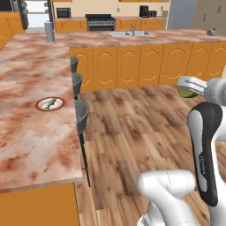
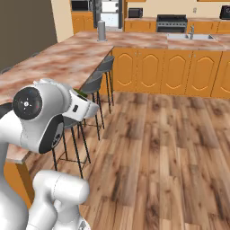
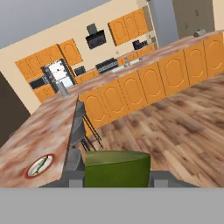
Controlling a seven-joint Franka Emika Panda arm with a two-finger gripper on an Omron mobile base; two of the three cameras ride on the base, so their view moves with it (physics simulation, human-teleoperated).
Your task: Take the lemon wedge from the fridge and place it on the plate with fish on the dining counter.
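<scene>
Carry phase: lemon wedge held in the gripper, plate waiting on the dining counter to the left.

Left to right in the left base view: the dining counter carries the plate near its right edge, with a thin greenish piece lying on its white centre that is too small to identify; dark bar stools line that edge; wooden floor follows; the gripper is raised at far right, well apart from the plate, jaws narrowed around the yellow-green lemon wedge. In the hand view the wedge sits between the fingertips, with the plate to the lower left. Recommended procedure: maintain grip pressure, travel across above stool height, centre over the white area, descend close to the surface, then release.
</scene>
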